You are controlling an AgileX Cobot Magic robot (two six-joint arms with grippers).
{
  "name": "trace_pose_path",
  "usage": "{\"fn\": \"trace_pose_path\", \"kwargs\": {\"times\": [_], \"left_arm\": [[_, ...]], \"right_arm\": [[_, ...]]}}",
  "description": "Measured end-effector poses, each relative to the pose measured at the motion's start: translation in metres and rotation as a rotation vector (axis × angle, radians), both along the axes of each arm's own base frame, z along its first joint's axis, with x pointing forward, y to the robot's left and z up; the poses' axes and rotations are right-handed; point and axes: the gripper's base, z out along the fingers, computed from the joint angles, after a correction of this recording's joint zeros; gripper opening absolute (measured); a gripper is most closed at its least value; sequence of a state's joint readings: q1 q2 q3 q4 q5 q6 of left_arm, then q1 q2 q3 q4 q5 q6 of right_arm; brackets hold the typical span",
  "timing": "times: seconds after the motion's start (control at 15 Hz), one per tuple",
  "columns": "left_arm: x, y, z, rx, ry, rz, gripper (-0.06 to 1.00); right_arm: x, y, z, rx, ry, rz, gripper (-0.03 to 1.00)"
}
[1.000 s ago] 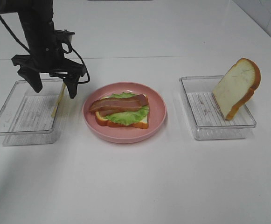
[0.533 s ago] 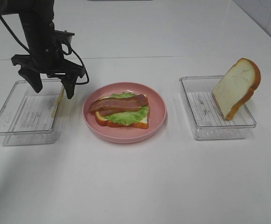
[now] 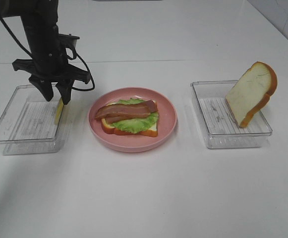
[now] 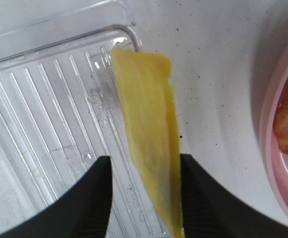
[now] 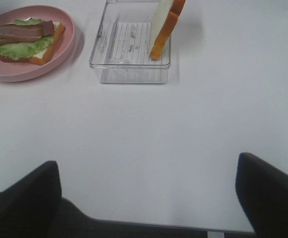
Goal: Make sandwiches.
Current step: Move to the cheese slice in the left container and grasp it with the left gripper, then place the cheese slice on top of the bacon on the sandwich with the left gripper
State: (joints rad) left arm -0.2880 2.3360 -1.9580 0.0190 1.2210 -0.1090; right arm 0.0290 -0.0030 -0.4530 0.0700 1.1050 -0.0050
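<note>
A partly built sandwich (image 3: pixel 129 119) lies on the pink plate (image 3: pixel 169 121): a bread slice, green lettuce and bacon strips on top. A yellow cheese slice (image 3: pixel 59 111) stands on edge against the near-plate wall of the left clear tray (image 3: pixel 15 136). My left gripper (image 3: pixel 56 97) straddles its top. In the left wrist view the cheese slice (image 4: pixel 144 99) sits between narrowed jaws; one finger (image 4: pixel 198 198) touches it, and a small gap shows on the other side. My right gripper (image 5: pixel 148 198) hangs wide open over bare table, holding nothing. A second bread slice (image 3: pixel 250 94) leans upright in the right tray (image 3: pixel 218 139).
The plate sits between the two clear trays on a white table. The left arm's cable hangs beside the left tray's far corner. The right wrist view shows the plate (image 5: pixel 69 42) and the right tray (image 5: pixel 129 69) well ahead of the right gripper.
The left gripper's jaws have narrowed around the cheese slice. The cheese now stands more upright under the gripper. The right side is unchanged.
</note>
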Motion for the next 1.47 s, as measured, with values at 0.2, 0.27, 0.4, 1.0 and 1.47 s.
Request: {"fn": "trace_pose_path", "kwargs": {"times": [0.2, 0.27, 0.4, 1.0, 1.47], "left_arm": [[0.000, 0.000, 0.000, -0.001, 0.000, 0.000, 0.18], [0.000, 0.000, 0.000, -0.001, 0.000, 0.000, 0.10], [0.000, 0.000, 0.000, -0.005, 0.001, 0.001, 0.00], [-0.005, 0.001, 0.041, -0.034, -0.080, 0.025, 0.00], [-0.031, -0.021, 0.120, -0.362, -0.168, -0.068, 0.00]], "right_arm": [[0.000, 0.000, 0.000, 0.000, 0.000, 0.000, 0.92], [0.000, 0.000, 0.000, 0.000, 0.000, 0.000, 0.92], [0.000, 0.000, 0.000, 0.000, 0.000, 0.000, 0.92], [0.000, 0.000, 0.000, 0.000, 0.000, 0.000, 0.92], [0.000, 0.000, 0.000, 0.000, 0.000, 0.000, 0.92]]}}
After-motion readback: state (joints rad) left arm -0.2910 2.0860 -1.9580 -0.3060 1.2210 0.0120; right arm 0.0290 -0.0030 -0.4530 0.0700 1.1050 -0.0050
